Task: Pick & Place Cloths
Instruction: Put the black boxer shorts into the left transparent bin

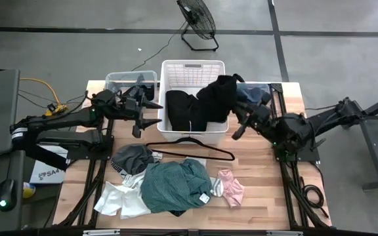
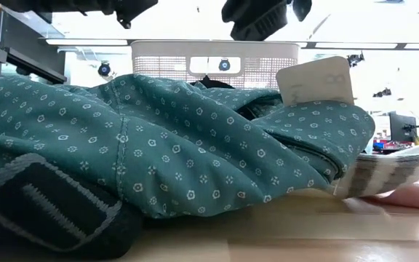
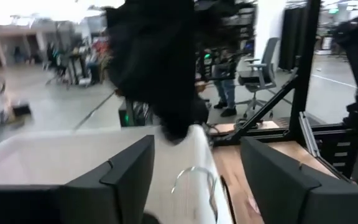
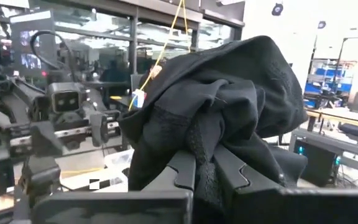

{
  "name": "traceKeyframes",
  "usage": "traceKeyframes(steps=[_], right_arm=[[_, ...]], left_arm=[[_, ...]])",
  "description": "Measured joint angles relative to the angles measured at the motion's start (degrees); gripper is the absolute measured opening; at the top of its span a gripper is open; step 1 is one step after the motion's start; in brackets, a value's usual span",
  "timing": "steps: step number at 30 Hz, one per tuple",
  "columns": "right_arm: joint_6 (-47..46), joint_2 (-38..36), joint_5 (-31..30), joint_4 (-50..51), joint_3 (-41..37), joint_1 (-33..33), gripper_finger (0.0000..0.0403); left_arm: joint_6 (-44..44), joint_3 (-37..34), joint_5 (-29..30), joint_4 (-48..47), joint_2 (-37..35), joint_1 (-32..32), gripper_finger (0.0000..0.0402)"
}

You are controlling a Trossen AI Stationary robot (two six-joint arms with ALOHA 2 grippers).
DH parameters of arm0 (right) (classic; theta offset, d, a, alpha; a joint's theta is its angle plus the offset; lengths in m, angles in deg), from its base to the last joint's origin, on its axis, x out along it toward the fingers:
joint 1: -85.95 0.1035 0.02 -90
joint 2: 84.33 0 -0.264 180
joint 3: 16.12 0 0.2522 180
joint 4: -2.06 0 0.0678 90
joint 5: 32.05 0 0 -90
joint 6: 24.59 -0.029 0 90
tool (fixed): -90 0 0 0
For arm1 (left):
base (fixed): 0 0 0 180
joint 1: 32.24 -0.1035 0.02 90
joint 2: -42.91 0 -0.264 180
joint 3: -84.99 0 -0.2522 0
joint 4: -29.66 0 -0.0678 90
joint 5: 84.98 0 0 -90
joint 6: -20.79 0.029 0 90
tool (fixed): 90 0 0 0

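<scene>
Clamping a black garment (image 1: pixel 220 94) over the basket (image 1: pixel 192 68), right hand (image 1: pixel 239 118); left hand (image 1: pixel 151 113) open.

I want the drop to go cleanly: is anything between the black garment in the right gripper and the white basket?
Nothing visible blocks it. The right gripper is shut on the black garment, which hangs over the right rim of the white basket. The left gripper waits open by the basket's left side.
</scene>
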Motion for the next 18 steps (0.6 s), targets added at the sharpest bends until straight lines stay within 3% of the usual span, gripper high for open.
traceKeyframes(steps=[6, 12, 18], right_arm=[[-3.6, 0.1, 10.1, -1.0, 0.0, -6.5, 0.0008], [-4.6, 1.1, 16.7, -5.5, 0.0, -11.2, 0.0008], [-9.1, 3.2, 24.9, -8.3, 0.0, -14.3, 0.0008]], left_arm=[[5.3, 0.0, 4.2, 12.9, 5.9, 4.1, 0.0287], [13.1, 0.1, 9.4, 26.1, 13.7, 7.1, 0.0303], [20.5, 5.6, 13.8, 27.9, 21.5, 8.6, 0.0303]])
